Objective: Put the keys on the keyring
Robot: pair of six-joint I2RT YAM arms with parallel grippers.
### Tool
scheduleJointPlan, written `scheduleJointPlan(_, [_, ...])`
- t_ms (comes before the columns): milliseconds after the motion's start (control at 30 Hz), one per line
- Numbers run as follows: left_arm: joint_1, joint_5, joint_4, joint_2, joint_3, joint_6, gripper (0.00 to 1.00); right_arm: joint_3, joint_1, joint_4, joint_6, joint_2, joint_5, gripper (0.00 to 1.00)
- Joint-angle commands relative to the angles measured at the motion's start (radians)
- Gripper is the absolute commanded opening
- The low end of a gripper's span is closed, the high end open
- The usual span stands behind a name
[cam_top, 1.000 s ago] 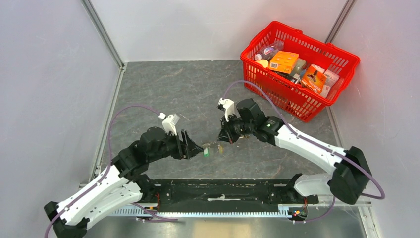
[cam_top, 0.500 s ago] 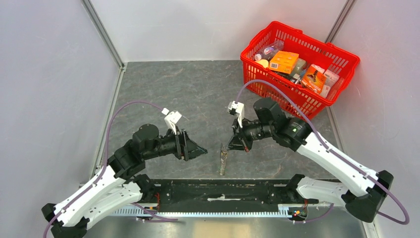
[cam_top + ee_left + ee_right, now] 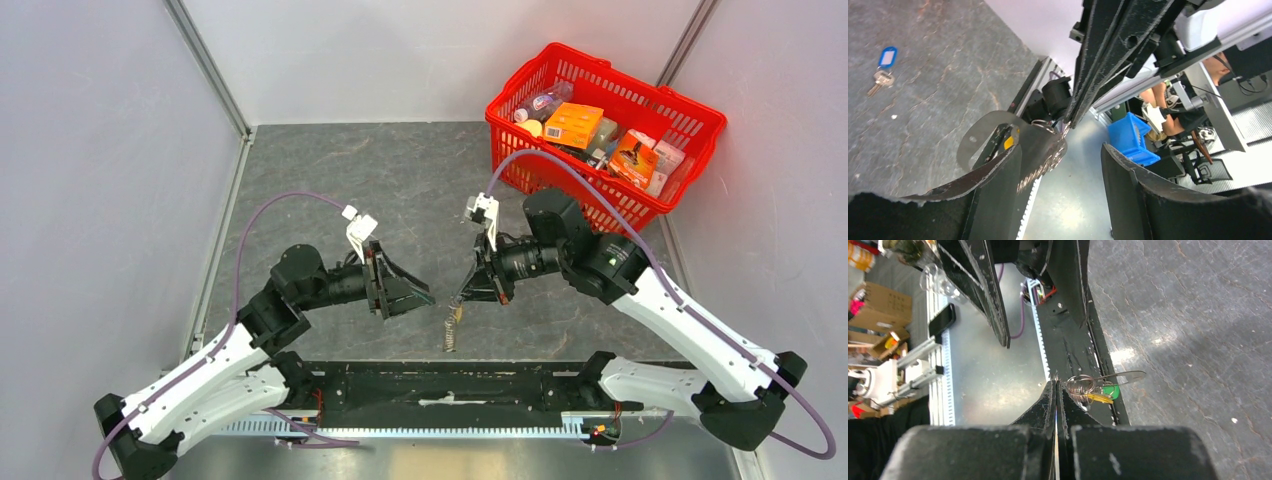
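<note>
The left pincer [image 3: 415, 298] is wide open and empty, level with the hanging keyring [image 3: 1080, 385]. A blue-headed key [image 3: 885, 57] lies flat on the worktop [image 3: 350, 190], off to the side in the left wrist view. It is too small to find from above. The key is light, thin and likely slick on its metal blade, so the plastic head is the better hold. The right pincer [image 3: 1055, 384] is clamped shut on the keyring's top, and the strap, green tag and yellow tag dangle below it. The strap and chain are limp and will swing. The ring looks like a stiff wire coil, so it probably needs steadying close by.
</note>
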Motion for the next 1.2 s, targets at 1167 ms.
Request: scheduleJointPlan(1167, [-0.001, -0.001, 0.595, 0.011, -0.063, -0.189, 0.55, -0.196, 0.034, 0.72, 0.523, -0.2, 0.114, 0.0])
